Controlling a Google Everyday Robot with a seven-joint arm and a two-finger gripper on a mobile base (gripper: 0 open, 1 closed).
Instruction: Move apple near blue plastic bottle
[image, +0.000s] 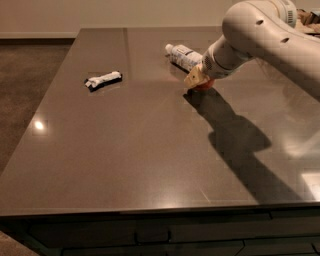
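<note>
gripper (198, 81) upper right of centre, letting go of apple (204, 87), low over the table (125, 165), just beside bottle (184, 56); bar (103, 80) well apart, upper left.

wrapped bar (103, 79) black-white, lying left-centre | table (125, 160) dark, glossy | floor (30, 75) left

Gripper (197, 79) with apple (204, 86) just before bottle (184, 55) (bar (103, 80) well left) on table (125, 155).
</note>
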